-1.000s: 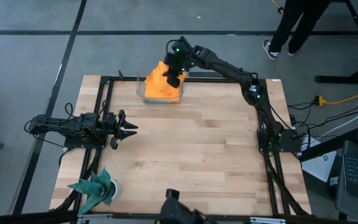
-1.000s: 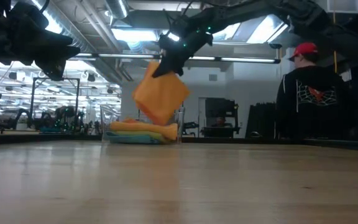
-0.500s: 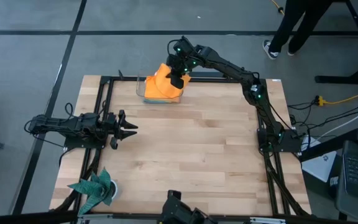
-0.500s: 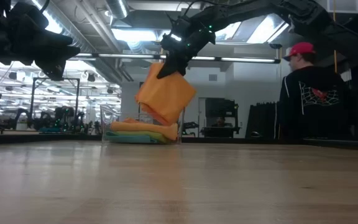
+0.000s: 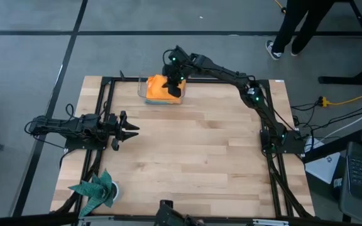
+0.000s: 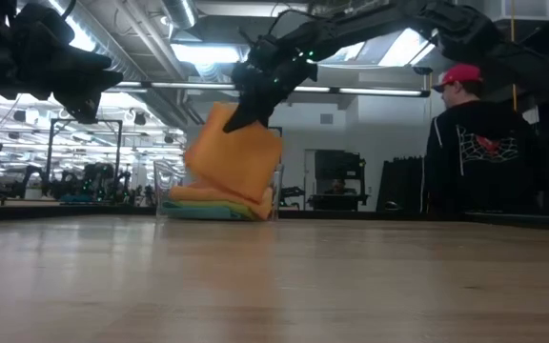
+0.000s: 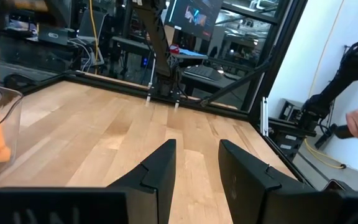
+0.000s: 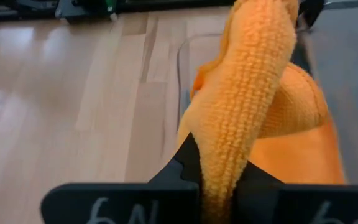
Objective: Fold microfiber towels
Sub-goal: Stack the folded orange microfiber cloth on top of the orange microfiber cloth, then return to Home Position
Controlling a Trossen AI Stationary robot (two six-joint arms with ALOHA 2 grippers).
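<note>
Right end effector (image 5: 174,85) clamped on a bright orange plush microfiber towel (image 6: 232,162), hanging over the clear plastic bin (image 5: 144,95) at the far edge of the pale wooden worktop (image 5: 193,150). Left end effector (image 5: 131,129) parked at left edge, fingers narrowly apart.

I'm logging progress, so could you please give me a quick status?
Right end effector shut on orange towel, above bin. Left end effector open, idle at left edge. Nothing in the way.

2 arms (image 5: 231,69), 1 person (image 6: 475,143), 1 bin (image 5: 144,94), 2+ orange towels (image 5: 159,88).
</note>
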